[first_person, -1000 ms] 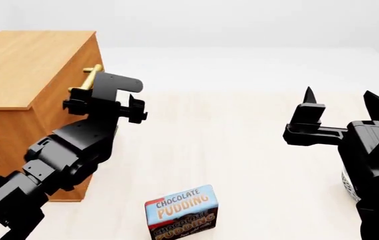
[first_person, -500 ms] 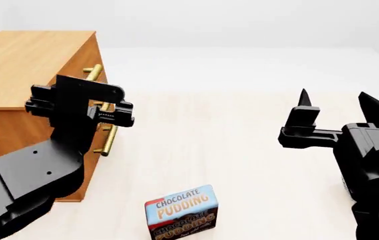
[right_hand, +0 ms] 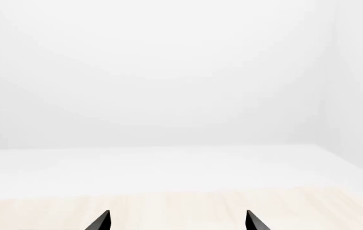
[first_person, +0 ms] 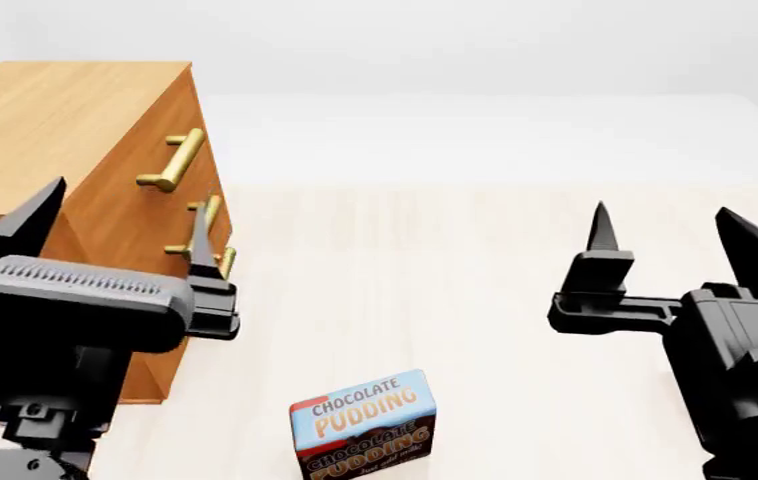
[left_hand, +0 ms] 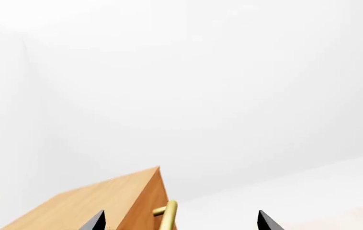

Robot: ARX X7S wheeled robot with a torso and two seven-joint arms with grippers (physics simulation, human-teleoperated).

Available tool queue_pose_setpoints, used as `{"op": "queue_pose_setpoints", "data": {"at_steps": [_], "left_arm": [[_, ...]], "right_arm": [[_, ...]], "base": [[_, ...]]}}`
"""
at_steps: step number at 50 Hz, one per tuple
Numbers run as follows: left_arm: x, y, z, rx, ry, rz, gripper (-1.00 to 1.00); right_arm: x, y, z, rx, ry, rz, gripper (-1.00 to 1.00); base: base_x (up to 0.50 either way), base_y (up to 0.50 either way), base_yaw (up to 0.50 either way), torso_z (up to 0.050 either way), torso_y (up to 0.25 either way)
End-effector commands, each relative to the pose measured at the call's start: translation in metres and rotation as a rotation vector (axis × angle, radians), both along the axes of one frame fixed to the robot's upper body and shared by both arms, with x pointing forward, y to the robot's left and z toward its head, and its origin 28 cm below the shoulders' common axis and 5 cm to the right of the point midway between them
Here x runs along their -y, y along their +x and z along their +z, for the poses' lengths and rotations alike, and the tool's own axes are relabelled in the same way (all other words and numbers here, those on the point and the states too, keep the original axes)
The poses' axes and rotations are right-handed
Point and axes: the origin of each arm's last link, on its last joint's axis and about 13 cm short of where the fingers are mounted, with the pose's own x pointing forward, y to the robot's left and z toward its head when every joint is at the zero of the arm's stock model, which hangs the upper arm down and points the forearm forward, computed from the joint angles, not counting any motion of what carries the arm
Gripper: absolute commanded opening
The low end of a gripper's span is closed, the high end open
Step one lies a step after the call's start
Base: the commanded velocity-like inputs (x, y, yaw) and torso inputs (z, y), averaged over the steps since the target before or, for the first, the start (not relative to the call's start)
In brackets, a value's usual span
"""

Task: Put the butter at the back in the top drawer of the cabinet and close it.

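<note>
The butter is out of view. The honey-brown cabinet [first_person: 59, 130] stands at the left with its three drawers flush. The top drawer [first_person: 152, 135] carries a brass bar handle [first_person: 176, 160], which also appears in the left wrist view as handle [left_hand: 167, 215] on the cabinet [left_hand: 98, 206]. My left gripper [first_person: 119, 235] is open and empty, low and close to the camera in front of the cabinet's near corner, apart from the handles. Open too, my right gripper [first_person: 666, 228] hovers at the right over the bare surface with nothing between its fingers [right_hand: 101, 222].
A brown-and-blue chocolate pudding box [first_person: 363, 425] stands upright near the front centre. The light wooden surface [first_person: 459, 280] stretches between the two arms. Two lower drawer handles [first_person: 203, 228] stick out from the cabinet front beside my left gripper.
My left arm has pulled back from the top handle, down and toward the camera, uncovering all handles. The right gripper has drifted slightly down and left.
</note>
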Motion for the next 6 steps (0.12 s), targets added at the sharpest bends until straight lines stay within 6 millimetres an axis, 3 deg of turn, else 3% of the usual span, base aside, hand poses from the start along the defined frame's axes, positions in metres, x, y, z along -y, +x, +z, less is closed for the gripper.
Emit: {"op": "queue_pose_setpoints", "data": {"at_steps": [1, 6], "left_arm": [[0.0021, -0.0323, -0.0016, 0.032, -0.006, -0.032, 1.00], [0.0024, -0.0402, -0.0006, 0.044, 0.001, -0.040, 1.00]], "right_arm": [[-0.0043, -0.0154, -0.0040, 0.018, -0.009, 0.012, 1.00], [-0.0059, -0.0210, -0.0066, 0.021, -0.006, 0.016, 1.00]], "base": [[0.00, 0.00, 0.00, 0.000, 0.000], [0.00, 0.00, 0.00, 0.000, 0.000]]}}
